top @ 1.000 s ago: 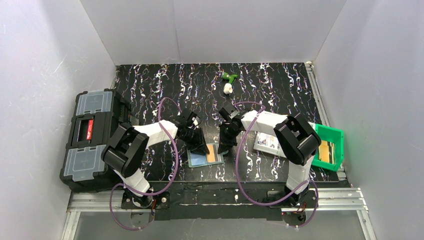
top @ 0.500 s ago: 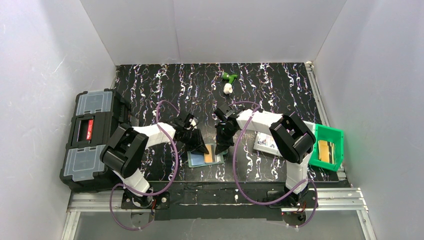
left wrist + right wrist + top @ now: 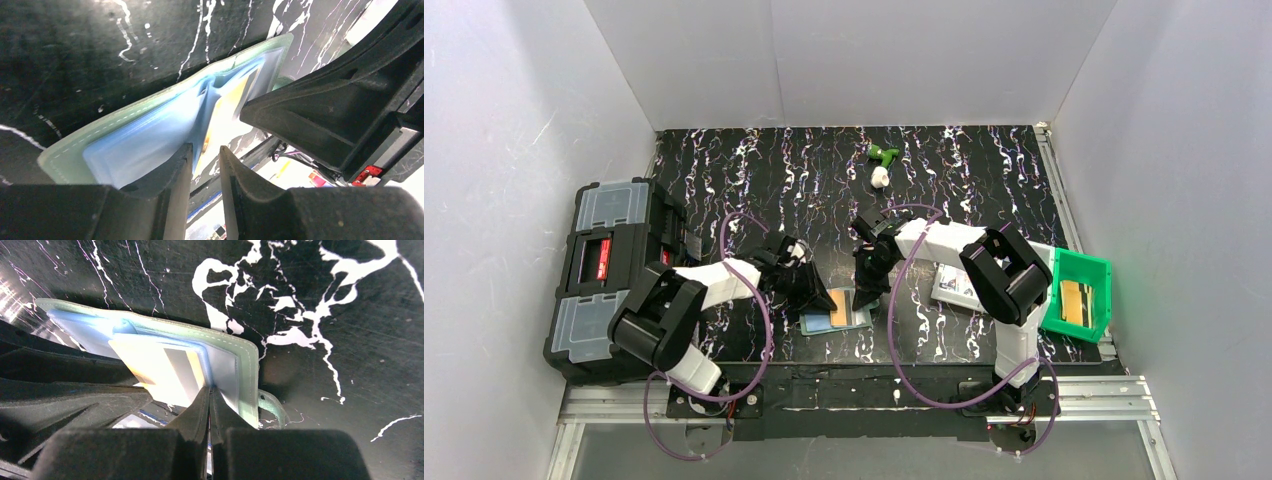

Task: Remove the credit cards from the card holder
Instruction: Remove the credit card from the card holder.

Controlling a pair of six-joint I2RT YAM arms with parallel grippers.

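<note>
The card holder (image 3: pixel 824 322) lies open on the black table, pale green with blue inner pockets (image 3: pixel 150 135). A yellow credit card (image 3: pixel 227 110) sticks out of its pocket, and a pale grey card (image 3: pixel 182 371) lies beside the yellow one (image 3: pixel 147 367). My left gripper (image 3: pixel 205 149) stands over the blue pocket with its jaws a narrow gap apart, and the yellow card's edge runs to the mouth of that gap. My right gripper (image 3: pixel 210 389) is shut, its tips pressed on the blue pocket edge beside the cards. Both grippers (image 3: pixel 822 298) (image 3: pixel 865 293) flank the holder from above.
A black toolbox (image 3: pixel 609 280) stands at the left table edge. A green bin (image 3: pixel 1079 295) sits at the right, with a white tray (image 3: pixel 954 287) beside it. A small green and white object (image 3: pixel 882 162) lies at the back. The holder's snap tab (image 3: pixel 274 409) sticks out to its right.
The left arm has swung slightly left, its gripper staying at the holder's left side. The right gripper shifted slightly left over the holder and is now fully shut.
</note>
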